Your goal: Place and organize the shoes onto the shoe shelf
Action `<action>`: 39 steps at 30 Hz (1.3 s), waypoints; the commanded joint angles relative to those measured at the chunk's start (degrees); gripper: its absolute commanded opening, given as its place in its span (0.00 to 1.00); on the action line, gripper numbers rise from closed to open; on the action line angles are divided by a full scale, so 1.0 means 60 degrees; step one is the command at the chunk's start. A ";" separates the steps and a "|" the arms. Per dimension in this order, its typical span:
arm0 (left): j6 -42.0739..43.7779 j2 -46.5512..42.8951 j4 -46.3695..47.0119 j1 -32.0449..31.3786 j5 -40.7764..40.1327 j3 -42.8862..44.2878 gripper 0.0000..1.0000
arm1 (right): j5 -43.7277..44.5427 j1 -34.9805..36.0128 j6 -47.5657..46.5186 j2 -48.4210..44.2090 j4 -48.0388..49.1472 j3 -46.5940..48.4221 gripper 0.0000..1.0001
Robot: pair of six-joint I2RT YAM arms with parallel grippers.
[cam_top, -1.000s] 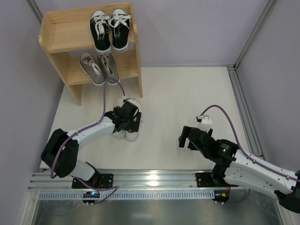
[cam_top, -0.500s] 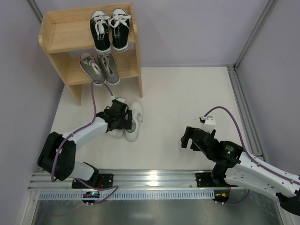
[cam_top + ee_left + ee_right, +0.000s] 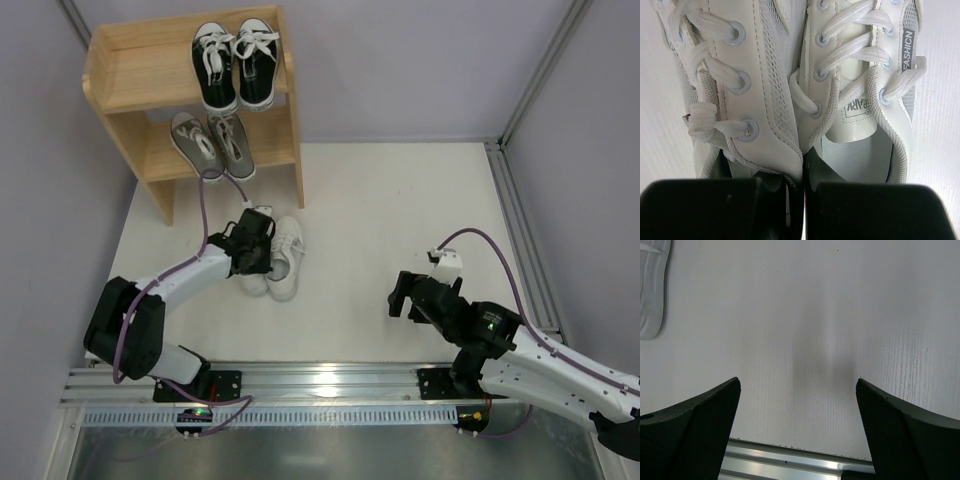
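My top camera looks steeply down from above and behind my bases, taking in the whole white table (image 3: 400, 220). My left wrist camera presses close over the white mesh lace-up sneakers (image 3: 860, 100); my right wrist camera, higher, catches one shoe's edge at upper left.

"FASHION" on white sneaker (image 3: 852, 135)

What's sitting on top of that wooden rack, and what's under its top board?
A black pair sits on top of the rack. Underneath, a grey pair pokes out; the top board hides the back of that shelf.
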 commanded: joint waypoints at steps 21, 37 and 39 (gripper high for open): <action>0.0204 0.0488 -0.2030 -0.1390 -0.2740 0.0590 1.00 | 0.0110 0.0000 -0.0014 0.0280 0.0325 0.0255 0.97; -0.0440 -0.1456 -0.0800 -0.1214 0.0554 0.0181 0.96 | 0.0183 0.0014 0.0089 -0.0042 0.0061 0.0108 0.97; -0.0513 -0.1693 -0.0785 -0.0966 0.0906 0.0152 0.96 | 0.0154 0.0014 0.0103 -0.0057 0.0075 0.0094 0.97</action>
